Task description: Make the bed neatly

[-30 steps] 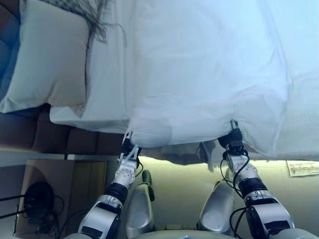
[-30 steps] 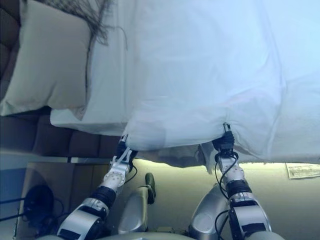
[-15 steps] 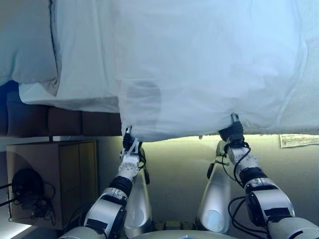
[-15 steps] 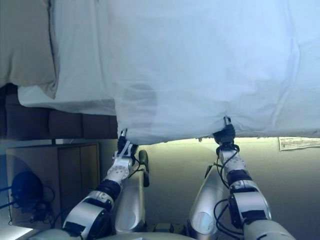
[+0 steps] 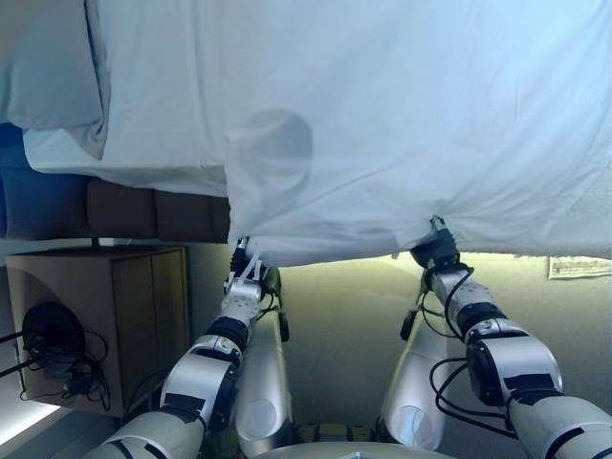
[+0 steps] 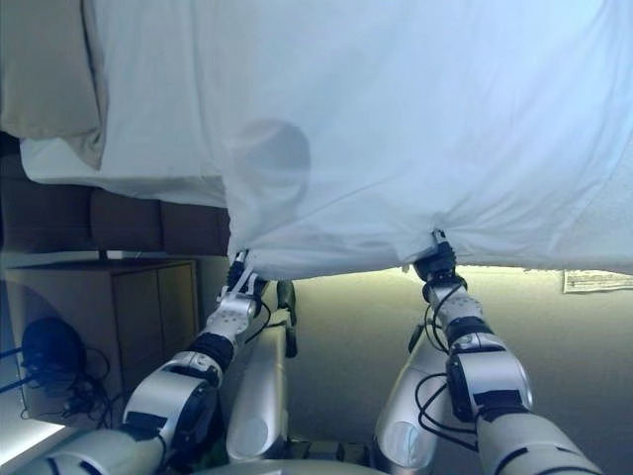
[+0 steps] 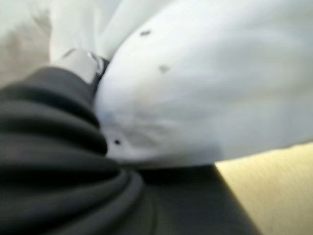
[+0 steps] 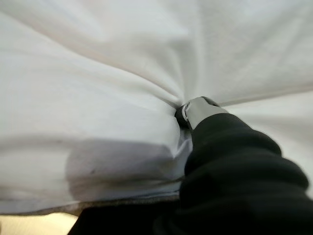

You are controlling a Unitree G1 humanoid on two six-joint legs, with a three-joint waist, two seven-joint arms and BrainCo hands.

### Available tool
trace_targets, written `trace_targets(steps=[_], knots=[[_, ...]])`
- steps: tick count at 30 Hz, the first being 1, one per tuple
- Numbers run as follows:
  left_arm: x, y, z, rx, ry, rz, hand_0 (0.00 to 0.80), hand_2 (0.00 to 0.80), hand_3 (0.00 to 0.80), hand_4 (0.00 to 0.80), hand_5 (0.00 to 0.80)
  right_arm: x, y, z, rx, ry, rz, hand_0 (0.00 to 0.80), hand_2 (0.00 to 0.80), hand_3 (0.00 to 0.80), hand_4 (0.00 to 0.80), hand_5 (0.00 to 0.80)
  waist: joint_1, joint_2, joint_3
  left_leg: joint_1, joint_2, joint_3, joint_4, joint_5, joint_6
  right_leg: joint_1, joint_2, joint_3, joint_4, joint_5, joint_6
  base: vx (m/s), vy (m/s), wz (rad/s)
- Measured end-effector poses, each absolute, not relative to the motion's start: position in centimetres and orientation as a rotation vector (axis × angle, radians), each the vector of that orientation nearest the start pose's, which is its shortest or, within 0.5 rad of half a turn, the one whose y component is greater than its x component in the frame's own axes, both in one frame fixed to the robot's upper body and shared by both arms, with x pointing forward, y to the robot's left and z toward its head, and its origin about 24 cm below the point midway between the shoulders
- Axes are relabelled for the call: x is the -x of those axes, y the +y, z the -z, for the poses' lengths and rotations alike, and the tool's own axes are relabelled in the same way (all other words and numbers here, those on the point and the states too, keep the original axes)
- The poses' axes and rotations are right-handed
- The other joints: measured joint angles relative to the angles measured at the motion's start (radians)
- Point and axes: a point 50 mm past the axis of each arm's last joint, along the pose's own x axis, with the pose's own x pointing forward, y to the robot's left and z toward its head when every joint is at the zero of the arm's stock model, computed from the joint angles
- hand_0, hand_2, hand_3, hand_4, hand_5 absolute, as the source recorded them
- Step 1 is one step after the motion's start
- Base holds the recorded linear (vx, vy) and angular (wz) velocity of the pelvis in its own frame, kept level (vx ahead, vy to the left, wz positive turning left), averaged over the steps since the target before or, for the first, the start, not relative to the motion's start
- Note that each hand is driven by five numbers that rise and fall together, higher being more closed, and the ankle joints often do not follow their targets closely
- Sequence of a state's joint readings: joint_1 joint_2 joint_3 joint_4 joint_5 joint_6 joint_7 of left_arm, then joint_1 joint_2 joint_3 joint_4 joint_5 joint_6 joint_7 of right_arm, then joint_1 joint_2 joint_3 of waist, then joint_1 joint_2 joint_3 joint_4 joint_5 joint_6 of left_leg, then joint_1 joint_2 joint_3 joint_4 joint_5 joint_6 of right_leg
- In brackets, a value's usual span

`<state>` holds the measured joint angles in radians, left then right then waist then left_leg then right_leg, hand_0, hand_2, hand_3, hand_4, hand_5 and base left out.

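A white duvet (image 5: 402, 115) is spread over the bed and lifted at its near edge. My left hand (image 5: 245, 271) grips the duvet's near left corner and my right hand (image 5: 435, 245) grips the near edge further right, both shut on the cloth. In the left wrist view the duvet (image 7: 210, 93) bulges over my hand (image 7: 80, 61). In the right wrist view the cloth (image 8: 98, 98) gathers into folds at my hand (image 8: 195, 110). A pale pillow (image 5: 48, 67) lies at the bed's far left on the white sheet (image 5: 143, 105).
A dark upholstered headboard (image 5: 124, 210) runs under the pillow at the left. A wooden nightstand (image 5: 105, 316) stands at the lower left with a black round device and cables (image 5: 48, 349) on it. A paper tag (image 5: 579, 267) hangs at the right edge.
The view has shifted, so the pillow sits further left and the nightstand shows more. Both hands keep hold of the duvet's edge and have drawn it toward me.
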<state>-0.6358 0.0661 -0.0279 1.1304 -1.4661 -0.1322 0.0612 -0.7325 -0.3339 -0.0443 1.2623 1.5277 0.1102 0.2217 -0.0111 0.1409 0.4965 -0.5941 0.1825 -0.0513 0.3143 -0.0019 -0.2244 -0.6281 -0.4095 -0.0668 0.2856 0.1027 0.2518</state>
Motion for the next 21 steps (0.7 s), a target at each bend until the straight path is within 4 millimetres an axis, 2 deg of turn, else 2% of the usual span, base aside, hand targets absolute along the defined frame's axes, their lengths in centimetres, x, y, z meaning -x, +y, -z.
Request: trace_targets(steps=[7, 12, 21], knots=[[-32.7, 14.3, 3.2, 1.245, 0.441, -0.422, 0.800, 0.800, 0.800, 0.800, 0.800, -34.4, -23.2, -0.6, -1.170, 0.299, 0.255, 0.800, 0.800, 0.800, 0.800, 0.800, -0.002, 0.000, 0.000, -0.008, 0.001, 0.017, -0.004, 0.002, -0.003, -0.017, 0.000, 0.008, -0.005, 0.000, 0.000, -0.014, 0.074, -0.03], [-33.0, 14.1, 2.6, 1.254, 0.385, -0.408, 0.800, 0.800, 0.800, 0.800, 0.800, -35.2, -22.8, -1.6, -1.158, 0.266, 0.231, 0.800, 0.800, 0.800, 0.800, 0.800, -0.002, 0.000, 0.000, -0.087, -0.001, 0.024, 0.015, 0.000, 0.000, -0.102, 0.001, 0.028, -0.002, 0.016, 0.000, -0.047, 0.071, -0.04], [-33.7, 13.7, 1.2, 1.241, 0.304, -0.377, 0.800, 0.800, 0.800, 0.800, 0.800, -36.2, -22.6, -3.3, -1.144, 0.195, 0.216, 0.800, 0.800, 0.800, 0.800, 0.800, 0.001, 0.000, -0.001, -0.202, -0.001, 0.020, 0.064, 0.001, -0.004, -0.204, 0.001, 0.032, 0.029, 0.019, -0.002, -0.024, 0.019, 0.02]])
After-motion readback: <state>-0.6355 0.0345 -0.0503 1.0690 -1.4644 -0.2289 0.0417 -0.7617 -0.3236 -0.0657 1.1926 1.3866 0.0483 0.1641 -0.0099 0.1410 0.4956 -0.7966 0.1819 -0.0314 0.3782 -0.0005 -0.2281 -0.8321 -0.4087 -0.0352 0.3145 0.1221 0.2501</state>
